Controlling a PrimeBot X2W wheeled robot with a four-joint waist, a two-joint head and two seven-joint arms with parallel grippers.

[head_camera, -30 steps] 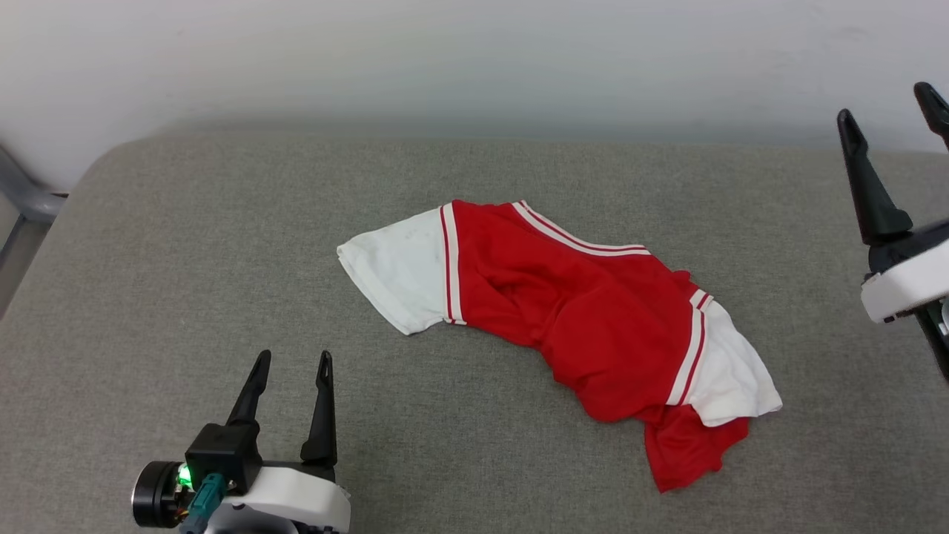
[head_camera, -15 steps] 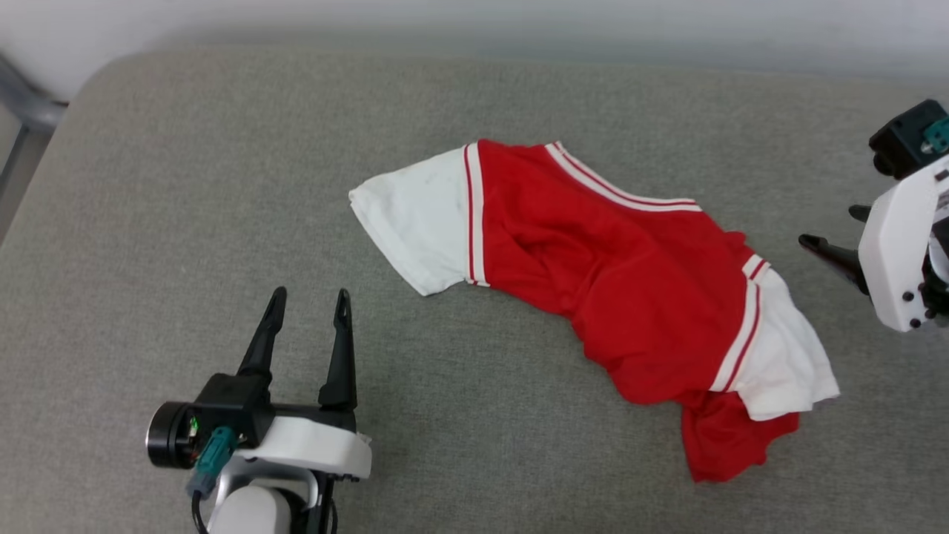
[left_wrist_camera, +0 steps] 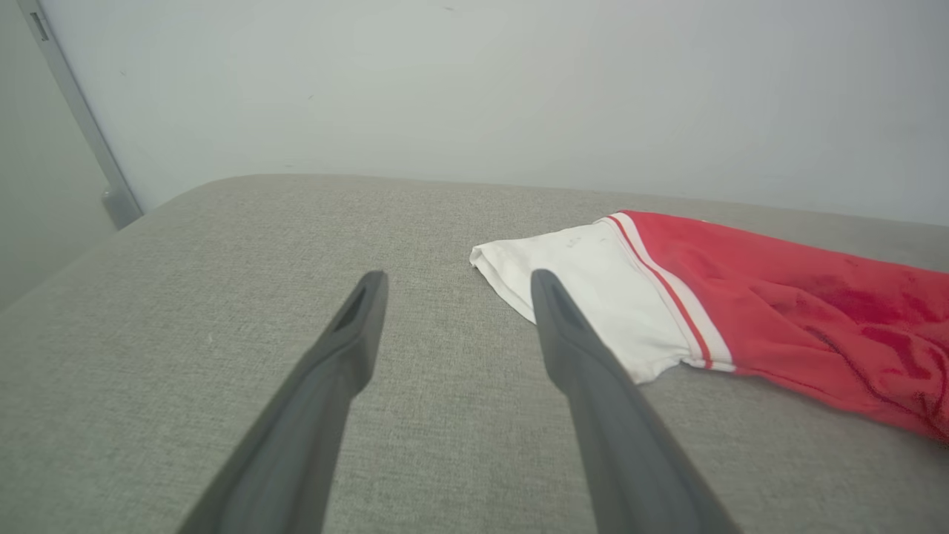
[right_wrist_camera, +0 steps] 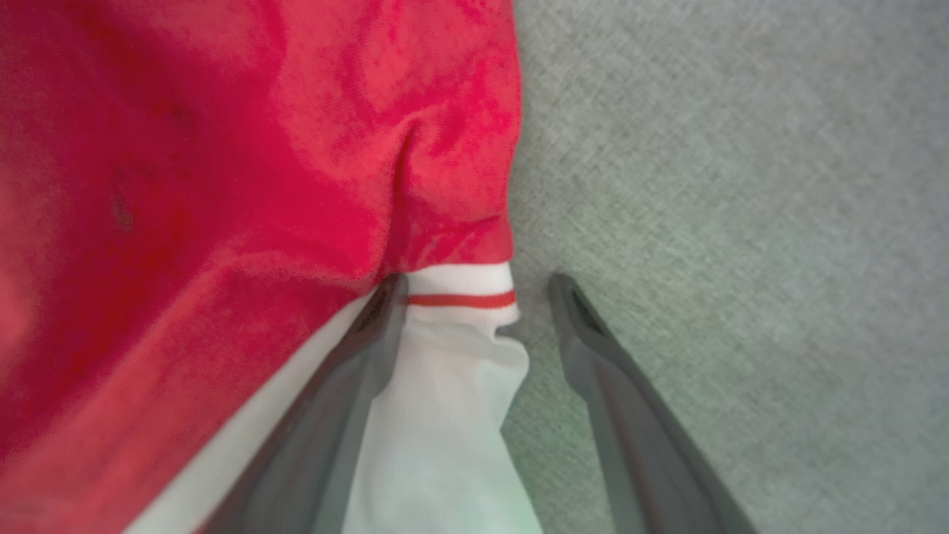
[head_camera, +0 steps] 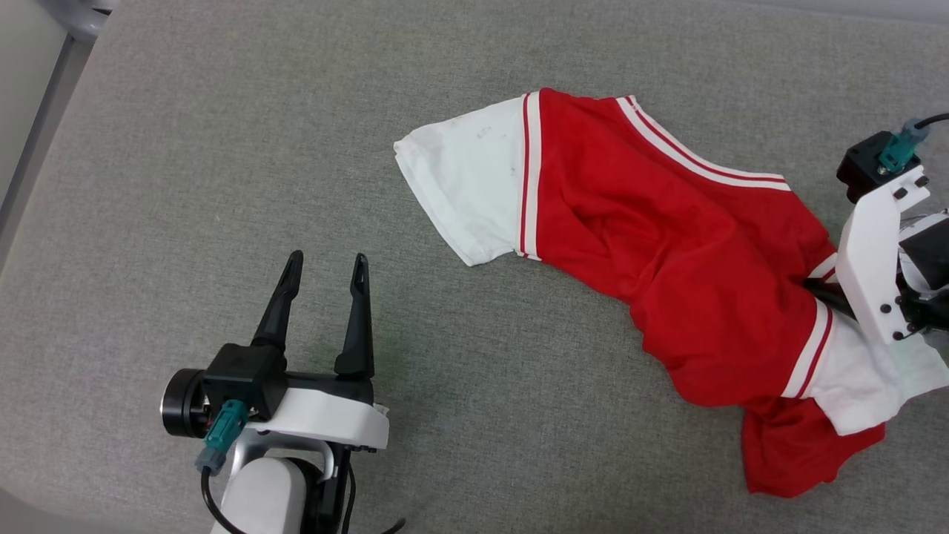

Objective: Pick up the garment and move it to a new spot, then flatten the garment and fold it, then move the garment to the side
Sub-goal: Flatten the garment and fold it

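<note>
Both sets of jaws stand apart, and neither is clamped on anything. The left jaws, two long dark fingers (head_camera: 278, 311) on a white wrist, are held up over bare cloth at the near left of the grey fabric-covered bench (head_camera: 185, 148).

The red jersey T-shirt (head_camera: 689, 274), with white short sleeves and red-and-white striped trim, lies well apart from them. It is rumpled in a curved band running from the bench's middle to its right side. One white sleeve (head_camera: 471, 185) is spread flat at the left end. The other white sleeve (head_camera: 852, 378) is bunched at the right end over a red fold.

The right jaws are down at that right sleeve. One finger (right_wrist_camera: 345, 386) lies against the white cloth beside the striped trim (right_wrist_camera: 460, 297). The other finger (right_wrist_camera: 615, 400) is over bare bench just beside the sleeve's edge, and that edge sits between them. Whether the fingers press the cloth cannot be told.
</note>
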